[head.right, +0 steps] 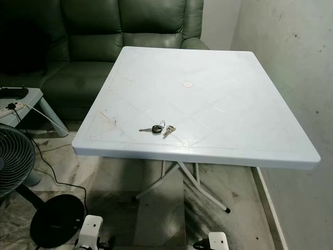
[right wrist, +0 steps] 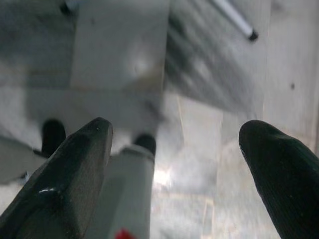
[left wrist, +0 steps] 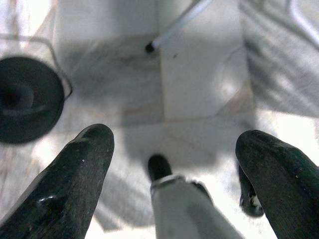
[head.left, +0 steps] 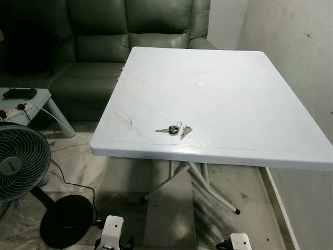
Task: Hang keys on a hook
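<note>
Both arms hang low by the robot's legs, pointing at the floor. Left gripper has its fingers spread wide with nothing between them but tiles, the robot's own leg and foot below, and the fan base off to one side. Right gripper is just as wide open and empty, over bare floor with a table leg's foot ahead of it. Neither touches anything.

On the table, close to the near edge and slightly left of centre, lie the keys: a dark-headed key and a small silver one joined on a ring, flat on the white plastic. No hook can be made out anywhere.

From here the trouble I would expect is in the pickup. The bunch lies flat and thin on a smooth top, so long fingers may skid over it or nudge it toward the edge, and a push could tip it onto the floor. Gripping only one key would leave the ring dangling and swinging. Nearby, the fan and its cable sit on the robot's left, a snag risk if it steps that way. The sofa stands behind the table.
</note>
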### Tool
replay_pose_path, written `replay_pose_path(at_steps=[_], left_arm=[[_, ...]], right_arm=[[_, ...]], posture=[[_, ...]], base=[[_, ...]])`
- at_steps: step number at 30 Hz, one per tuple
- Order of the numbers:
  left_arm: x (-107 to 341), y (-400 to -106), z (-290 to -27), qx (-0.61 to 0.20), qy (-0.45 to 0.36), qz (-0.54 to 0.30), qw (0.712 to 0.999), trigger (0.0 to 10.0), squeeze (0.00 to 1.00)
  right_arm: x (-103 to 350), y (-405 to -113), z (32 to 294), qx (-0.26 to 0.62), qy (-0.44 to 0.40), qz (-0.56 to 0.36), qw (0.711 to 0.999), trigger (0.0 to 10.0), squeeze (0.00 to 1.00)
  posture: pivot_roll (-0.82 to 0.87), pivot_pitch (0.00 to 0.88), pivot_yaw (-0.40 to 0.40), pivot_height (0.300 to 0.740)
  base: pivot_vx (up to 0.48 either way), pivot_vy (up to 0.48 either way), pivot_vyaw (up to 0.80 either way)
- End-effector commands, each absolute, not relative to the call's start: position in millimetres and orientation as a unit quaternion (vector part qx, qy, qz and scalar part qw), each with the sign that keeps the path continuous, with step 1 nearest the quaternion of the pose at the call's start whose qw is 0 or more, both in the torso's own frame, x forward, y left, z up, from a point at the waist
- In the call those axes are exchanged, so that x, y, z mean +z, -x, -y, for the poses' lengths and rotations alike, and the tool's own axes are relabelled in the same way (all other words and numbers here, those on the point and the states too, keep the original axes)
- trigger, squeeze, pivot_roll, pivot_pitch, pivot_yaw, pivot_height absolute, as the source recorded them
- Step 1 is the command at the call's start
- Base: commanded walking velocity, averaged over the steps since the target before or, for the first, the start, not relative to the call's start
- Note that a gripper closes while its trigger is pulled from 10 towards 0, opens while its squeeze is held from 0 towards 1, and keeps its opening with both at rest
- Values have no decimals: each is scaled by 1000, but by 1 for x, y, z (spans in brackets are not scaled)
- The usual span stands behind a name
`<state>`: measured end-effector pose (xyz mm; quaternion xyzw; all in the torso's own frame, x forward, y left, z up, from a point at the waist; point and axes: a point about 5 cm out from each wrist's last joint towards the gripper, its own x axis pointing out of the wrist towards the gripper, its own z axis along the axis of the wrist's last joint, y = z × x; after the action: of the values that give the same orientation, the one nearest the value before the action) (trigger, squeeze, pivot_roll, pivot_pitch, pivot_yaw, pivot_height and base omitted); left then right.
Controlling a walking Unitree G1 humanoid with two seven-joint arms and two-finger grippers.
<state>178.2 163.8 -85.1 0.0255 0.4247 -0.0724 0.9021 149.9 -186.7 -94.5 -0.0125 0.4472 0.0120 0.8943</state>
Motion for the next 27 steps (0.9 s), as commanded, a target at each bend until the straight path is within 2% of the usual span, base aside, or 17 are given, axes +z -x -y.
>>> replay_pose_path(at_steps=[1, 10, 18, 23, 25, 27], left_arm=[[-79, -188, -164, -89, -33, -400, 912, 10000, 0], [-64, -203, -146, -217, -96, -317, 918, 10000, 0], [-55, -206, -140, -276, -132, -259, 916, 10000, 0], [-44, -211, -141, -294, -125, -213, 923, 10000, 0], [-42, -213, -142, -295, -124, -205, 925, 10000, 0], [-31, -220, -143, -300, -123, -166, 931, 10000, 0]], right_arm=[[-87, -165, 185, 19, 6, -414, 910, 10000, 0], [-70, -190, 161, 152, 23, -331, 931, 10000, 0], [-57, -201, 161, 189, 5, -274, 943, 10000, 0], [-38, -222, 162, 168, -102, -208, 958, 10000, 0], [-35, -226, 163, 163, -115, -198, 960, 10000, 0], [-22, -239, 164, 147, -163, -158, 963, 10000, 0]], posture=[[-32, 0, 19, 740], [-32, 0, 19, 740], [-16, 0, 17, 740], [-14, 0, 19, 740], [-14, 0, 19, 740], [-8, 0, 18, 740]], base=[[0, 0, 0], [0, 0, 0], [0, 0, 0], [0, 0, 0], [0, 0, 0], [0, 0, 0]])
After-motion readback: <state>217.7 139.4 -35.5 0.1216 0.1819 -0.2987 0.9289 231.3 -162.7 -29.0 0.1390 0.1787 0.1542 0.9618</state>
